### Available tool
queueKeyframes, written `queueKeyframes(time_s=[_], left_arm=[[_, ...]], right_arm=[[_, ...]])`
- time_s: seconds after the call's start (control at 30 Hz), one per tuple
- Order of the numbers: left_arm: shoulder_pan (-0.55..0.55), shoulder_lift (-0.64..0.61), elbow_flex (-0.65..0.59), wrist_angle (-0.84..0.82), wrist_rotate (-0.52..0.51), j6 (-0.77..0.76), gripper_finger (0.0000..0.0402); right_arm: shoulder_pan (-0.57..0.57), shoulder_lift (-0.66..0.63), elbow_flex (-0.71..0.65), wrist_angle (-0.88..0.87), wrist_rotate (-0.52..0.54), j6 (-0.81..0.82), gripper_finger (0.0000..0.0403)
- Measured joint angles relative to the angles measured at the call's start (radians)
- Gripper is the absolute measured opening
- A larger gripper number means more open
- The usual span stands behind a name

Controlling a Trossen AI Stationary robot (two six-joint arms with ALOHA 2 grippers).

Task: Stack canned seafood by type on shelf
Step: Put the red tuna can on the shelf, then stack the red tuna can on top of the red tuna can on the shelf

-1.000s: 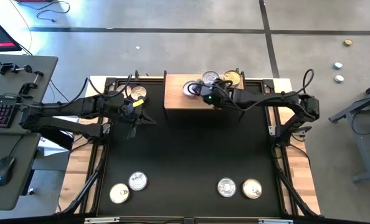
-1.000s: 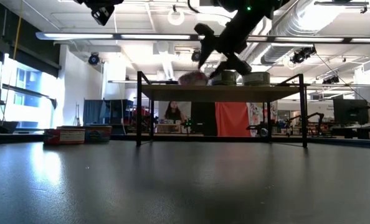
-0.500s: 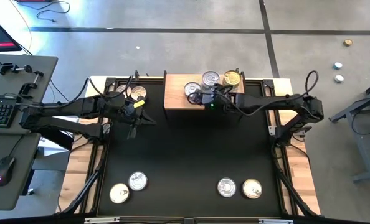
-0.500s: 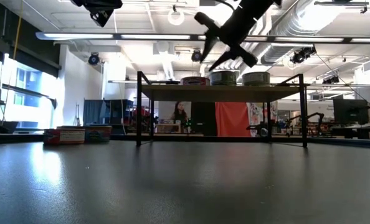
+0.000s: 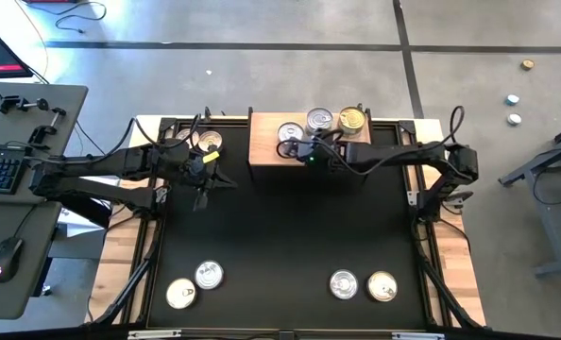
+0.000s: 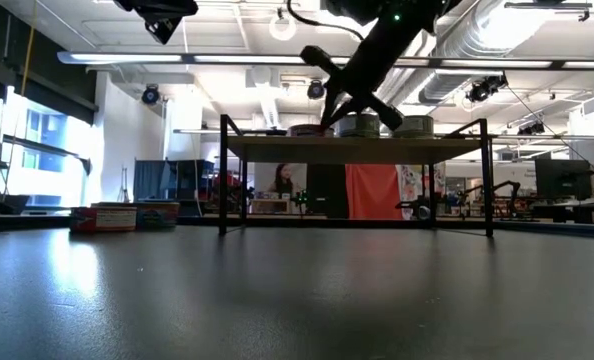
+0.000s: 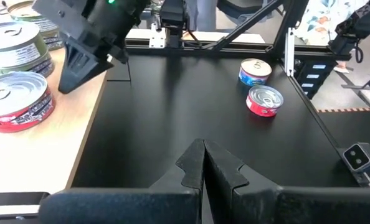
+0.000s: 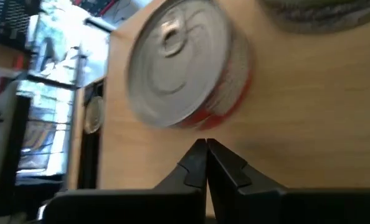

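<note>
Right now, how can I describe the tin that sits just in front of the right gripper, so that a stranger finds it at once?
Look at the light wooden shelf at the far edge of the black table. Three tins stand on it; the red-labelled tin is the leftmost one, just beyond the shut right gripper. Its neighbours are a silver-lidded tin and a gold-lidded tin, farther back and to the right.

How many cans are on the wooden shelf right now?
3. A red-labelled can sits nearest the shelf's left end, by the right gripper; a silver-lidded can is at the middle back, a gold-lidded can beside it. The arm may hide more.
</note>
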Motion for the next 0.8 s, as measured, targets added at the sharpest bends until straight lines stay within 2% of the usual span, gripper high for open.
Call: queueKeyframes(time_s=[0.57,0.67,0.8], left_arm=[[0.052,0.0,0.0,0.017,-0.008,0.027,0.0],[0.054,0.0,0.0,0.015,-0.004,0.004,0.0],[0.054,-0.002,0.0,0.016,0.029,0.0,0.0]], right_arm=[[-0.073,0.001,0.0,0.058,-0.004,-0.041,0.0],[-0.045,-0.023,-0.002,0.053,0.028,-0.061,0.0],[0.047,-0.096,-0.001,0.008,0.103,-0.092,0.0]])
